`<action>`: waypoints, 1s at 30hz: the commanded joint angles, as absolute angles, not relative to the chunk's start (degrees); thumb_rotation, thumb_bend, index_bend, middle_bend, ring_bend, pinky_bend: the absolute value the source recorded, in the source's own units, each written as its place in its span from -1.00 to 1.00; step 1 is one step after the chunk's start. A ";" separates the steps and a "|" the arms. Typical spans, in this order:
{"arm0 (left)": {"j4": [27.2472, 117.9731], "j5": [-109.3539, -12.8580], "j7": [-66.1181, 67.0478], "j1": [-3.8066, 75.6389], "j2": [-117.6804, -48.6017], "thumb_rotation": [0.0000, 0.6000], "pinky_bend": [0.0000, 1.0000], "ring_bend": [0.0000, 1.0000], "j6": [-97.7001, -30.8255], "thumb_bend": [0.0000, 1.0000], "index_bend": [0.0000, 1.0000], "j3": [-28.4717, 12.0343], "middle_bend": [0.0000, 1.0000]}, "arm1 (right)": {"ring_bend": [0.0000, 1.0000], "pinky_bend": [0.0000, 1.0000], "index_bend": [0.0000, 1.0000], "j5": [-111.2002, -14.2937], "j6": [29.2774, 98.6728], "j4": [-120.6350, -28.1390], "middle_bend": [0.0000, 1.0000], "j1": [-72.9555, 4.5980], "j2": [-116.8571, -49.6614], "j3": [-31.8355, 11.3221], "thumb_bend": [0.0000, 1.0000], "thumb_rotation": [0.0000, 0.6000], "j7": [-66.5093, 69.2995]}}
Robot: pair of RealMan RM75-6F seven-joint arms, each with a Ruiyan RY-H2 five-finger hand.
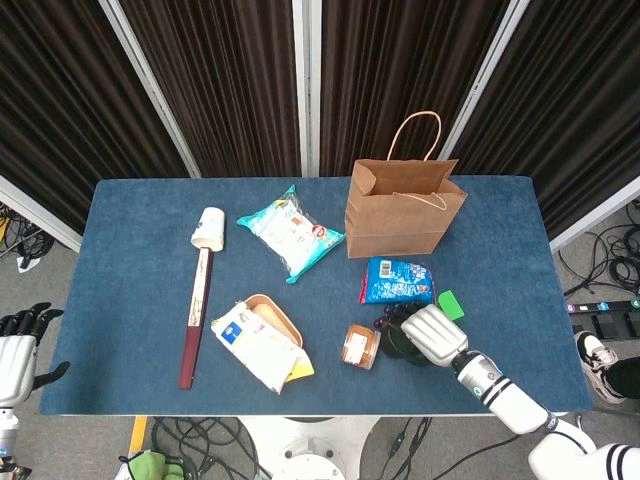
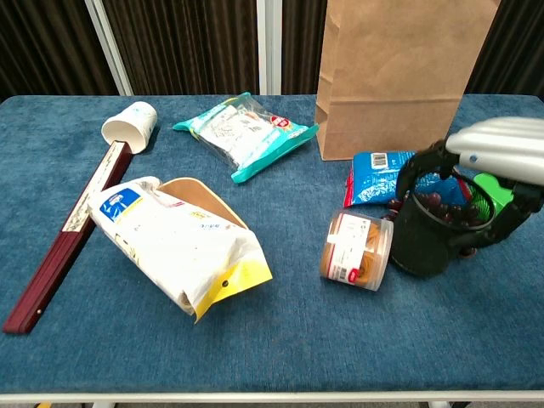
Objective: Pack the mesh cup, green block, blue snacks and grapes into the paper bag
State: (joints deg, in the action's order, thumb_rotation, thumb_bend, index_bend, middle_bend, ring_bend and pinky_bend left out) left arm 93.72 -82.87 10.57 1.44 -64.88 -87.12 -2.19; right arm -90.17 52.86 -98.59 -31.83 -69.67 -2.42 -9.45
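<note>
The black mesh cup (image 2: 429,238) stands at the table's right front, slightly tilted. My right hand (image 2: 491,157) grips it from above, fingers (image 2: 418,170) curled over its left rim and thumb against its right side. In the head view the right hand (image 1: 432,334) covers most of the mesh cup (image 1: 396,342). Dark grapes (image 2: 433,202) show at the cup's far rim. The green block (image 2: 495,190) lies just right of it, the blue snacks (image 2: 382,174) behind it, and the brown paper bag (image 2: 395,76) upright further back. My left hand (image 1: 14,352) hangs open off the table's left front.
A clear jar of biscuits (image 2: 357,251) lies on its side touching the cup's left. A white bag with a yellow end (image 2: 174,242) lies on a tan bowl (image 2: 200,197). Further back are a teal packet (image 2: 246,132) and a paper cup (image 2: 129,125); a dark folded fan (image 2: 64,242) lies left of the white bag.
</note>
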 commanded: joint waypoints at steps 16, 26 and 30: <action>94.82 -83.81 11.19 1.57 -64.11 1.00 -0.52 -0.48 -87.75 -0.90 -0.38 -2.28 -0.40 | -0.42 -0.06 -0.24 -90.79 79.89 -109.15 -0.06 -30.75 -50.01 -19.68 -0.47 1.00 5.87; 95.76 -83.87 11.31 1.75 -63.63 1.00 -0.52 -0.48 -87.30 -0.90 -0.38 -2.12 -0.40 | -0.43 -0.10 -0.24 -73.30 69.15 -103.26 -0.06 -37.90 -50.39 -25.12 -0.50 1.00 -1.46; 95.79 -83.62 11.14 1.72 -63.74 1.00 -0.52 -0.48 -87.05 -0.90 -0.38 -2.02 -0.40 | -0.44 -0.11 -0.24 -66.73 64.27 -98.62 -0.07 -41.72 -53.82 -25.05 -0.51 1.00 -7.01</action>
State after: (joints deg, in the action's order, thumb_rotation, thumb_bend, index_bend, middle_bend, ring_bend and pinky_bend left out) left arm 95.79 -83.64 11.15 1.73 -63.73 -87.07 -2.03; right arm -70.41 67.50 -101.78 -38.94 -51.52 -24.56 -3.72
